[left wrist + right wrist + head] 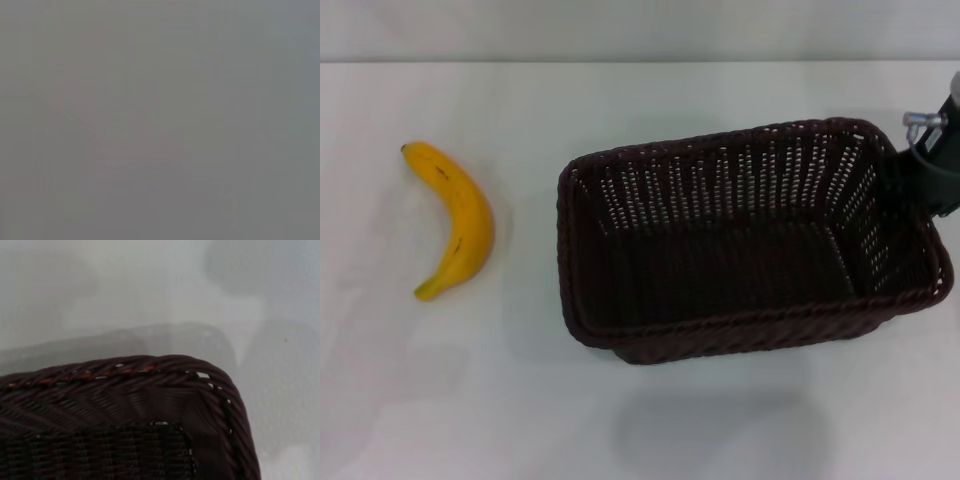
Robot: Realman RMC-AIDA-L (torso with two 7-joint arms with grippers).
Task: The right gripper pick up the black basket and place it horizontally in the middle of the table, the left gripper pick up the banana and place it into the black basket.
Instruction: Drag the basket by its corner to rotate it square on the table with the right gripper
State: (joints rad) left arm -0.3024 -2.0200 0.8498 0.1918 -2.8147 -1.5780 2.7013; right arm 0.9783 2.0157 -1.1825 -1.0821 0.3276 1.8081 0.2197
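Banana (pixel 455 222) unobstructed; basket (pixel 740 240) well apart.

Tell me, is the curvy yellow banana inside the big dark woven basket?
No, the curved yellow banana lies on the white table, apart from the dark woven wicker basket, which holds nothing.

Pale wall strip (pixel 620 28) along the top of the frame

In the head view a plain light grey band runs the full width above the far edge of the white surface. It is bare and unmarked. The left wrist view shows only an even grey blur.
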